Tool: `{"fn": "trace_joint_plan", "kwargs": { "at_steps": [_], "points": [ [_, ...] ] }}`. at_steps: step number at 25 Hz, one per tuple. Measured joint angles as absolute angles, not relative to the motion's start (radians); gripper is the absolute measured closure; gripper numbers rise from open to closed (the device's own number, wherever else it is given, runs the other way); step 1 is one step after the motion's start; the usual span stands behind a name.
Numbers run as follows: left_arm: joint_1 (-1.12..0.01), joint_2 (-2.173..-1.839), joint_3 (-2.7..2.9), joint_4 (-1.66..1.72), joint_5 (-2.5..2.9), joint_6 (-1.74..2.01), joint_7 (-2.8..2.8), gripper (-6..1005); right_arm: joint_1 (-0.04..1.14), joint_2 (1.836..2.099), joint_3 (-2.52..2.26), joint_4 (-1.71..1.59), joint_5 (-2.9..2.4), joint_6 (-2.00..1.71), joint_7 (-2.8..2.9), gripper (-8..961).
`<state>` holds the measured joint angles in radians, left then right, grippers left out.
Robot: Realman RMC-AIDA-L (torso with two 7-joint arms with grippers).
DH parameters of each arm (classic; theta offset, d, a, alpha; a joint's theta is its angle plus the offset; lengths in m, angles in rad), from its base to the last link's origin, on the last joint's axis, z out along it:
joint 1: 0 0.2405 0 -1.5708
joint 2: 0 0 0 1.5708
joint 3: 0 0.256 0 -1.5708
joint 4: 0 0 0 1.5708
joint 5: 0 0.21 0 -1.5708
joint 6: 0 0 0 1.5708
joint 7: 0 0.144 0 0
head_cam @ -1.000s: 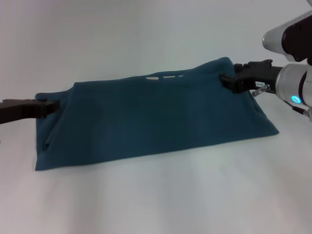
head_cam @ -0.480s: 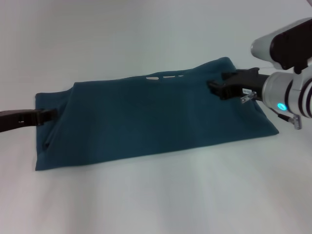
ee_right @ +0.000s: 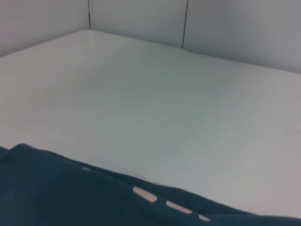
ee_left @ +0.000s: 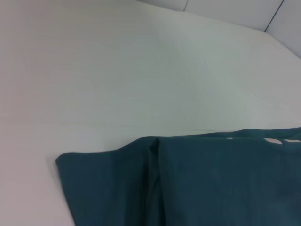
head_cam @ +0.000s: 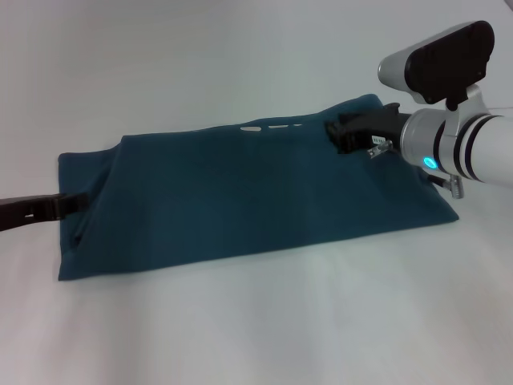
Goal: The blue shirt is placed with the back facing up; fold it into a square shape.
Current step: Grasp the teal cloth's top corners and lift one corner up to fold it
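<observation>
Two claws frame the head view: the blue shirt (head_cam: 248, 196) lies folded into a wide band on the white bench (head_cam: 240, 321). The right claw (head_cam: 335, 135) hovers over its right part; whether the left claw (head_cam: 74, 204), at the left edge, grips cannot be told.

Left wrist view: the shirt's left end (ee_left: 188, 183).

Right wrist view: cream marks (ee_right: 164, 202) along the far edge.

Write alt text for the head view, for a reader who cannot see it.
A blue shirt, folded into a long band, lies across a white table, with cream marks peeking out at its far edge. The right gripper reaches over its right end; the left gripper sits low at its left edge.
</observation>
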<state>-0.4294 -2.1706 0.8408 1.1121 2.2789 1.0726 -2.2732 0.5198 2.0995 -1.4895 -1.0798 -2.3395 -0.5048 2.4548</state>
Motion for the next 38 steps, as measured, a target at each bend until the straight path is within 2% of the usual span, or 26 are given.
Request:
{"fn": "trace_joint_plan", "kwargs": {
  "at_steps": [3,8,14,21,32,38],
  "points": [
    [-0.425,-2.171,0.839,1.113,2.275,1.082,-2.284,646,0.528,2.099,-1.490,-1.076,-2.338,-0.491,2.455,636],
    [-0.423,-2.171,0.839,1.123,2.277,1.113,-2.322,546,0.530,2.097,-1.486,-1.063,-2.338,-0.478,2.454,721],
    [-0.425,-2.171,0.848,1.141,2.274,1.154,-2.325,387,0.508,2.096,-1.479,-1.067,-2.306,-0.477,2.454,713],
    [-0.422,-2.171,0.850,1.134,2.279,1.144,-2.276,397,0.411,2.095,-1.443,-1.117,-2.215,-0.486,2.457,691],
    [-0.412,-2.167,0.849,1.132,2.281,1.142,-2.150,398,0.279,2.096,-1.392,-1.148,-2.219,-0.535,2.465,479],
    [-0.417,-2.168,0.857,1.124,2.281,1.139,-2.122,398,0.274,2.098,-1.353,-1.121,-2.283,-0.524,2.492,427]
  ]
}}
